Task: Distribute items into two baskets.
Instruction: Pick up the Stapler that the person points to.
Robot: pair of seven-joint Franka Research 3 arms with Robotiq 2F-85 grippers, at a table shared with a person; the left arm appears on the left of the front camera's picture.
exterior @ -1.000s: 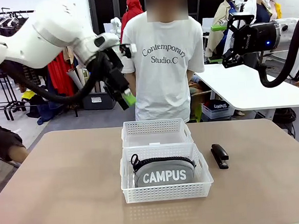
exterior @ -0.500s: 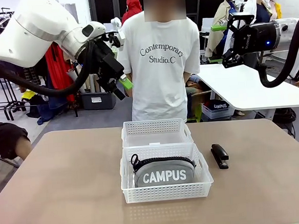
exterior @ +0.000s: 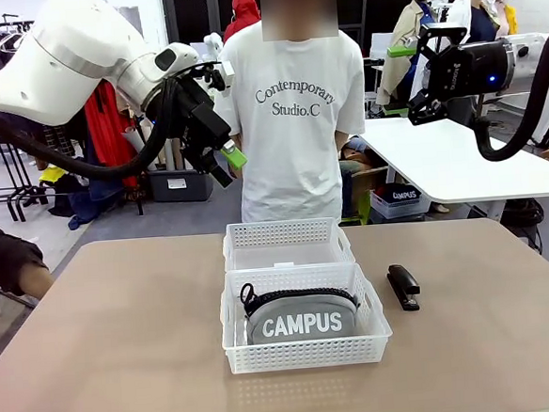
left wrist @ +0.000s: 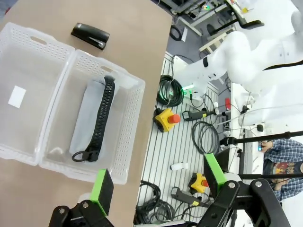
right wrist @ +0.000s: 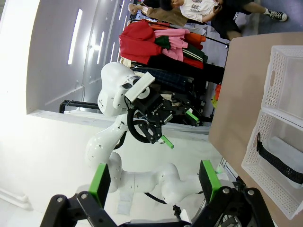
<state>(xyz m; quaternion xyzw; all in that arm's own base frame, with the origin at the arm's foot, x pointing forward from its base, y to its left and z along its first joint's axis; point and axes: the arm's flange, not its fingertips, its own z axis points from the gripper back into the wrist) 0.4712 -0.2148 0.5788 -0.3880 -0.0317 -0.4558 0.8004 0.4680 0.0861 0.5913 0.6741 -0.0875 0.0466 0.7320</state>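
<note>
A tan table (exterior: 124,348) carries two white lattice baskets set end to end and touching, in the middle. The near basket (exterior: 308,354) holds a grey zip pouch (exterior: 301,319) lettered "CAMPUS", with its black zipper along the top. The far basket (exterior: 286,233) has a small white sticker (left wrist: 17,96) on its clear floor. A black stapler (exterior: 403,287) lies on the table just right of the near basket, not touching it.

The left gripper (exterior: 230,169) hangs high above the table's far left side, beside the elbow of a person in a white T-shirt (exterior: 297,120). Its green-padded fingers are spread apart and grip nothing. The right gripper (right wrist: 152,175) hangs high at the far right, well away from the baskets, its fingers also wide apart and holding nothing. The person stands at the far edge, behind the baskets.
</note>
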